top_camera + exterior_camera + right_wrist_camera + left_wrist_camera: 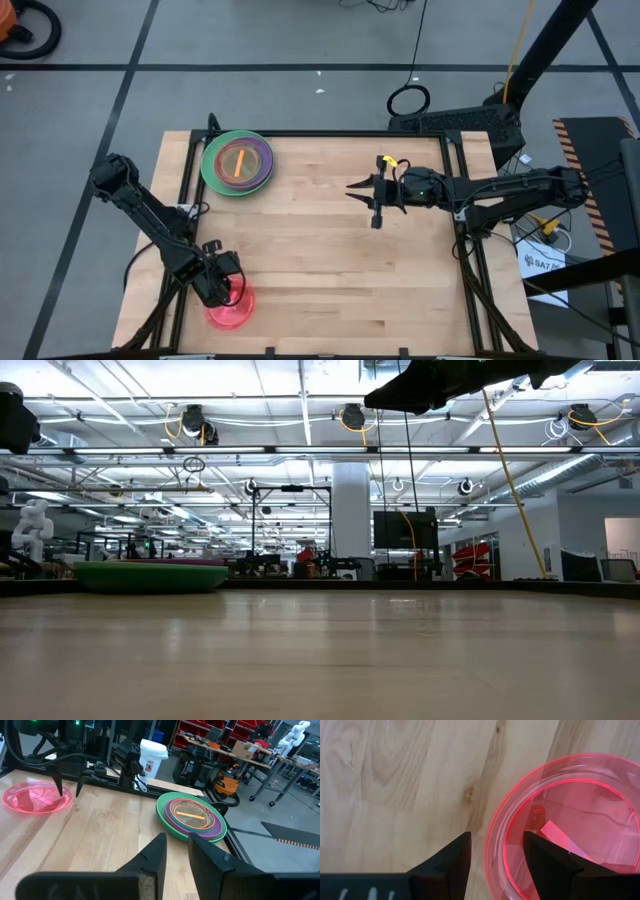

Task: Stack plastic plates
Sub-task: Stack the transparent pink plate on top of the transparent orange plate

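A translucent pink plate lies flat on the wood near the table's near left corner. My left gripper points down over its rim, open, with one finger outside the plate and one inside. I cannot tell whether the tips touch it. At the far left, a green plate bears a purple plate and a translucent orange one. This stack rests on the table. My right gripper hovers high over the table's middle right, pointing level toward the left, slightly open and with nothing between its fingers.
Bare wood lies between the pink plate and the stack, and across the table's middle. Black frame rails run along the table's left, far and right edges. A white container and carts stand beyond the table.
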`<state>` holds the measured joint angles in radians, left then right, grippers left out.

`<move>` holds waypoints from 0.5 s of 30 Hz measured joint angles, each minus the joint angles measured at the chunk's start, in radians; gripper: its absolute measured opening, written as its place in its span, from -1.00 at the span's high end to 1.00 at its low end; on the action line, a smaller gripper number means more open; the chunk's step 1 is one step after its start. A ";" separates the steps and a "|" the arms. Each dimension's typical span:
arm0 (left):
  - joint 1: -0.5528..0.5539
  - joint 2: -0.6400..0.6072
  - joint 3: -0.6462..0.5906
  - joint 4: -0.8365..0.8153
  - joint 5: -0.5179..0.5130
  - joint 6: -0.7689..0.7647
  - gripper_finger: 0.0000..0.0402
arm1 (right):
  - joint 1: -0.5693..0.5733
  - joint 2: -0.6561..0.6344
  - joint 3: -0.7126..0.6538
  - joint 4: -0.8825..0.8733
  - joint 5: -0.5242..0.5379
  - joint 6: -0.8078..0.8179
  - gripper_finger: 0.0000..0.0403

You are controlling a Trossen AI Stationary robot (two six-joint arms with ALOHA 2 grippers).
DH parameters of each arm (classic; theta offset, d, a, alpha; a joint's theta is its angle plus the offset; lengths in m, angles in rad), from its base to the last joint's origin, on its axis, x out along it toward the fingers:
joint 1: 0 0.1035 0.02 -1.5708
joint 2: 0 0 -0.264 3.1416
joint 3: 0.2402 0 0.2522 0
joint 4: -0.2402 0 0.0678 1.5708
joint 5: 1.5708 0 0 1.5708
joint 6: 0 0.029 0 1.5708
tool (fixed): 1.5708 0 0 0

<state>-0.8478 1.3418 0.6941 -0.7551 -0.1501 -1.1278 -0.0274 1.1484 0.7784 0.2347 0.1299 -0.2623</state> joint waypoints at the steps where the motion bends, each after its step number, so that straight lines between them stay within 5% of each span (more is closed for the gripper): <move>1: 0.000 0.000 0.000 0.000 0.000 0.000 0.08 | 0.000 0.000 0.000 0.000 0.000 0.000 0.64; 15: 0.000 0.064 0.000 0.011 0.002 0.034 0.08 | 0.000 0.000 0.000 0.000 0.000 0.000 0.64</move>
<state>-0.8478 1.4060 0.6941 -0.7441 -0.1486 -1.0939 -0.0275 1.1484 0.7784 0.2344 0.1299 -0.2623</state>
